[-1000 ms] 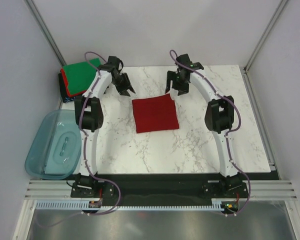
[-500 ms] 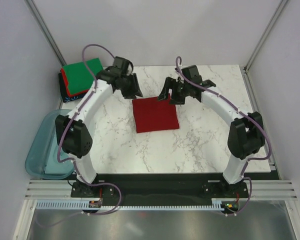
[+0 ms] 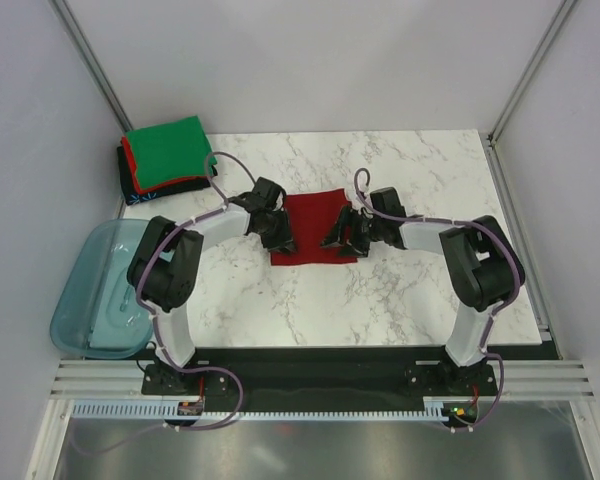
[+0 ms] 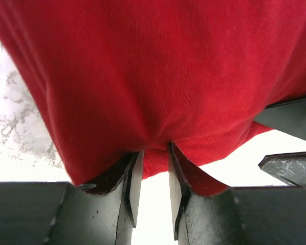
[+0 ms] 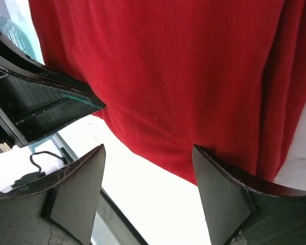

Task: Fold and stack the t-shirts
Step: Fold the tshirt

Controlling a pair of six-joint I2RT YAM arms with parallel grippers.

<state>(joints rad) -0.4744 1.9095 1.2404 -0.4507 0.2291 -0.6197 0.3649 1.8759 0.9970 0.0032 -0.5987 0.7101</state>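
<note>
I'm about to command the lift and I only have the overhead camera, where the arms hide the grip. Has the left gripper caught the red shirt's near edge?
Observer: It looks so. From the left wrist, the left gripper is nearly closed, with a pucker of the red shirt pinched at its tips.
Operator: And the right one?
Observer: The right gripper is wide open. The shirt's edge runs across the gap, unpinched.
Operator: Is it at least on the cloth?
Observer: One fingertip meets the hem; the other sits clear of the cloth.
</note>
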